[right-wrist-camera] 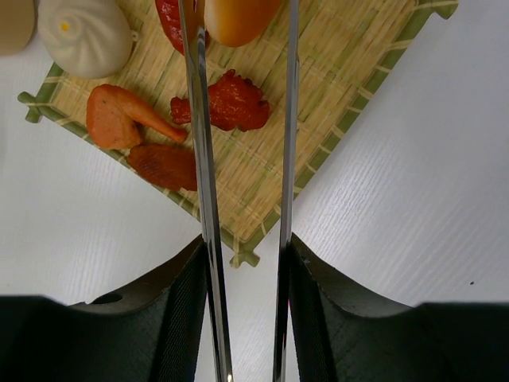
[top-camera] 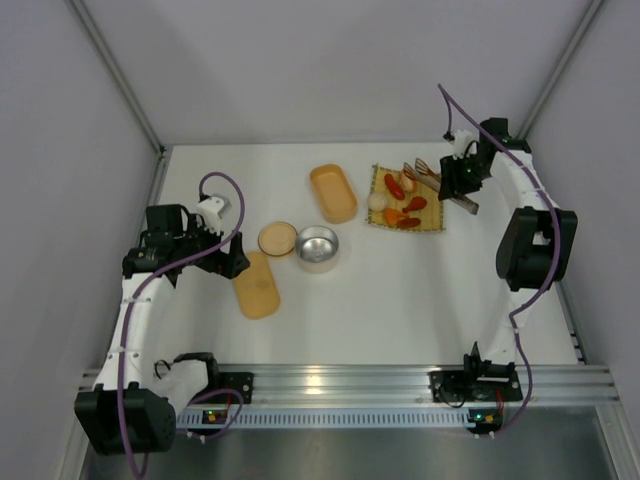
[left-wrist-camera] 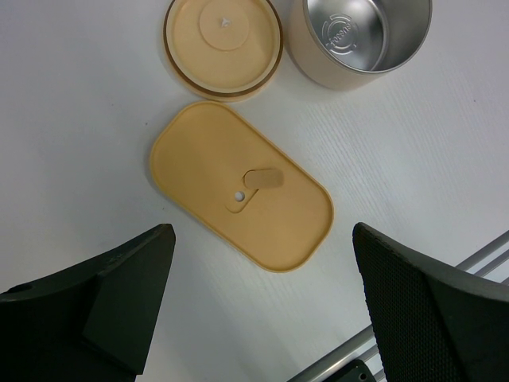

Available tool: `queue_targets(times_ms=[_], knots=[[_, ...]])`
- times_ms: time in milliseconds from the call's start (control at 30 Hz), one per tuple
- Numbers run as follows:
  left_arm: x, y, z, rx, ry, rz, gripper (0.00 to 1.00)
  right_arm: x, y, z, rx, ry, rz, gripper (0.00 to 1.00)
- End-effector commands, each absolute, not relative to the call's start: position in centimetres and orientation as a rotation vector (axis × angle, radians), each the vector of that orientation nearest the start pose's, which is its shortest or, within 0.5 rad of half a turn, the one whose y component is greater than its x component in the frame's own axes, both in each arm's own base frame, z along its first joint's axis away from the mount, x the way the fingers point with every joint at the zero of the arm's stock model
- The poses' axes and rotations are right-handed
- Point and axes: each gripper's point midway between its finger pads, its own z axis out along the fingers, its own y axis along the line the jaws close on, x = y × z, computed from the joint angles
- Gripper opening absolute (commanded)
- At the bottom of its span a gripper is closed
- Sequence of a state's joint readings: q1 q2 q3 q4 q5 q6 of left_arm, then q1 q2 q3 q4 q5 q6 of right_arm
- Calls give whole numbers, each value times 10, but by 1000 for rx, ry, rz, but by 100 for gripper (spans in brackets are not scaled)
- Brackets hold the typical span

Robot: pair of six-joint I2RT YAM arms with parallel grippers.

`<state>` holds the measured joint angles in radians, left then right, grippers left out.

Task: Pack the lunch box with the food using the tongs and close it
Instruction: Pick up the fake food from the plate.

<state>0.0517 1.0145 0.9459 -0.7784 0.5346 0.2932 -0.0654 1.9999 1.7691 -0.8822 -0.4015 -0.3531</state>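
Observation:
My right gripper [right-wrist-camera: 245, 255] [top-camera: 456, 182] is shut on the slim silvery tongs [right-wrist-camera: 203, 159], one arm against each finger. The tongs reach out over the woven mat [right-wrist-camera: 350, 87] [top-camera: 432, 222], and an orange piece of food [right-wrist-camera: 238, 16] sits between their arms at the frame's top edge. Also on the mat lie a cream ball [right-wrist-camera: 83, 36], an orange wing-shaped piece [right-wrist-camera: 119, 119] and red pieces [right-wrist-camera: 223, 103]. The orange lunch box [top-camera: 333, 192] stands open left of the mat. Its oval lid [left-wrist-camera: 238, 187] [top-camera: 257, 285] lies flat just beyond my open, empty left gripper [left-wrist-camera: 262, 267] [top-camera: 232, 262].
A round tan lid [left-wrist-camera: 223, 44] [top-camera: 277, 239] and a metal cup [left-wrist-camera: 358, 36] [top-camera: 317, 247] sit between the oval lid and the lunch box. The aluminium rail [top-camera: 330, 380] runs along the near edge. Grey walls enclose the white table [top-camera: 400, 290].

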Motion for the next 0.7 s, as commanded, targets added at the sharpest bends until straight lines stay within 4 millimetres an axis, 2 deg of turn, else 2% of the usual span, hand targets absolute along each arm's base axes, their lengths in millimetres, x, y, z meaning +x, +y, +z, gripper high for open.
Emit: queue_targets(times_ms=[0, 267, 533, 667], knots=[[262, -68, 189, 525, 2210, -474, 98, 463, 43, 184, -476, 2386, 412, 40], [261, -69, 189, 522, 2211, -479, 98, 460, 42, 198, -397, 2347, 393, 40], [263, -70, 187, 528, 2212, -489, 98, 460, 41, 185, -365, 2391, 362, 41], [264, -70, 186, 525, 2218, -490, 98, 458, 47, 179, -378, 2403, 368, 45]])
